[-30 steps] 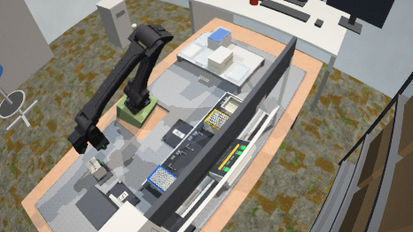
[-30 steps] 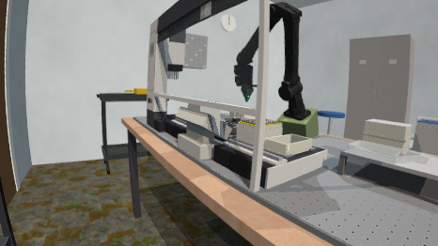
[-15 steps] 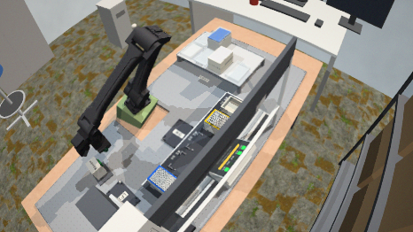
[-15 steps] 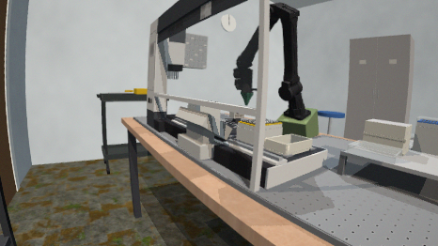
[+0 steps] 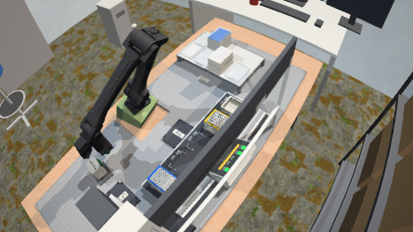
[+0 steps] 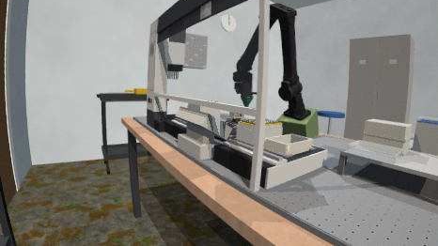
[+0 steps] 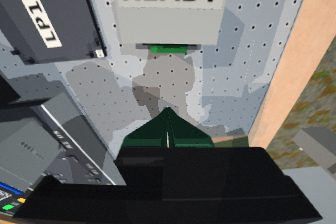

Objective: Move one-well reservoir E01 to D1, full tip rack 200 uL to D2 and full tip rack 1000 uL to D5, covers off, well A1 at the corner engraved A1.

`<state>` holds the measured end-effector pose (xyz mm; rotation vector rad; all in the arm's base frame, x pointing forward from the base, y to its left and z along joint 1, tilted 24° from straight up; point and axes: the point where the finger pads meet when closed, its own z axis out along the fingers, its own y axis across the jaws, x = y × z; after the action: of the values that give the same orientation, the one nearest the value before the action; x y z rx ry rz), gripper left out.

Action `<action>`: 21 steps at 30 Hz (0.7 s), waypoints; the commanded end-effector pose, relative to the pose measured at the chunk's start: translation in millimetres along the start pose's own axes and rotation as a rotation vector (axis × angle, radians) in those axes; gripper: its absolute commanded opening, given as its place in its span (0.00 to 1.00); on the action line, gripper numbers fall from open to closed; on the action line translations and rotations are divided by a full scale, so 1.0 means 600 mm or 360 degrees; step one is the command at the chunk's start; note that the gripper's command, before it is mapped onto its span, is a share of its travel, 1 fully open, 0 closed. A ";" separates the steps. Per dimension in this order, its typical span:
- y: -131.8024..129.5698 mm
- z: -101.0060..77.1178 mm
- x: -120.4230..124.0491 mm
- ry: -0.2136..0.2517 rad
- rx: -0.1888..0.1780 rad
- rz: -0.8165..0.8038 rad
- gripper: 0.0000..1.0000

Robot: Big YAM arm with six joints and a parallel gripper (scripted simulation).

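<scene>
My gripper (image 5: 101, 161) (image 6: 246, 99) (image 7: 167, 111) is shut and empty, its green fingers pressed together into a point. It hangs just above the READY button box (image 5: 97, 169) (image 7: 169, 20), whose green strip (image 7: 168, 49) lies ahead of the fingertips in the wrist view. On the deck, an open one-well reservoir (image 5: 231, 103) (image 6: 288, 142) sits at one end. A yellow tip rack (image 5: 217, 118) (image 6: 254, 129) without cover sits beside it. A blue tip rack (image 5: 162, 178) without cover sits at the other end. The positions between them are bare.
The SHELF (image 5: 253, 56) at the back holds a blue-topped rack (image 5: 220, 36), stacked pale blocks (image 5: 221, 58) and flat covers (image 5: 192, 52). A dark nest (image 5: 181, 130) lies mid-table. A nest labelled LP1 (image 5: 121, 193) (image 7: 45, 30) lies near the READY box. The handler's gantry (image 5: 248, 102) runs alongside the deck.
</scene>
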<state>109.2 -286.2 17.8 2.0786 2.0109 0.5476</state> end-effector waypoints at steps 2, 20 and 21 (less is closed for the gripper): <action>0.004 0.013 -0.008 -0.0015 -0.0007 0.0016 0.00; 0.008 0.023 -0.025 -0.0059 -0.0013 0.0002 0.00; 0.008 0.023 -0.025 -0.0059 -0.0013 0.0002 0.00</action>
<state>117.7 -283.8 -3.3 2.0816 2.0090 0.5495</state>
